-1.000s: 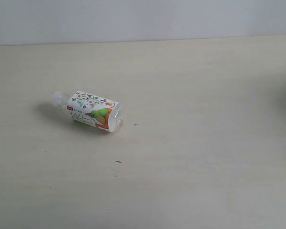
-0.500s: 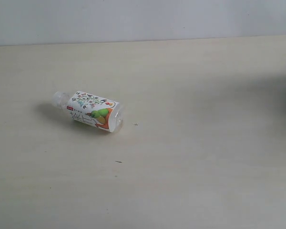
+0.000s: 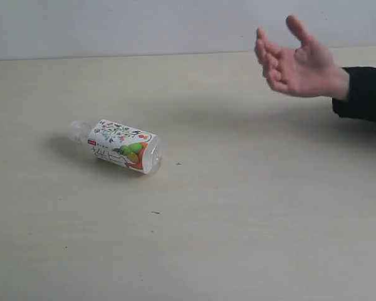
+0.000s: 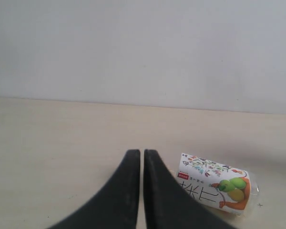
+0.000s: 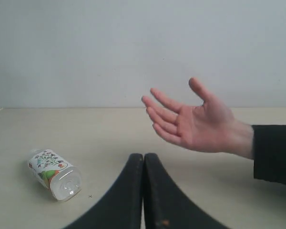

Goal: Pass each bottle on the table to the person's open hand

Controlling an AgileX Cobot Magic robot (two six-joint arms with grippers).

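Observation:
One bottle [image 3: 117,145] with a white fruit-and-flower label lies on its side on the table [image 3: 238,219], left of centre, cap pointing left. It also shows in the left wrist view as bottle [image 4: 214,185] and in the right wrist view as bottle [image 5: 54,174]. The person's open hand [image 3: 299,61] hovers palm up above the table at the upper right, black sleeve at the wrist; the same hand [image 5: 195,123] shows in the right wrist view. My left gripper [image 4: 141,153] is shut and empty, well short of the bottle. My right gripper [image 5: 143,156] is shut and empty, well short of the hand. Neither gripper shows in the exterior view.
A pale wall [image 3: 175,25] runs behind the table's far edge. A few tiny dark specks [image 3: 155,212] mark the tabletop near the bottle.
The person's hand has come in from the right and now hovers open over the table. The bottle has not moved.

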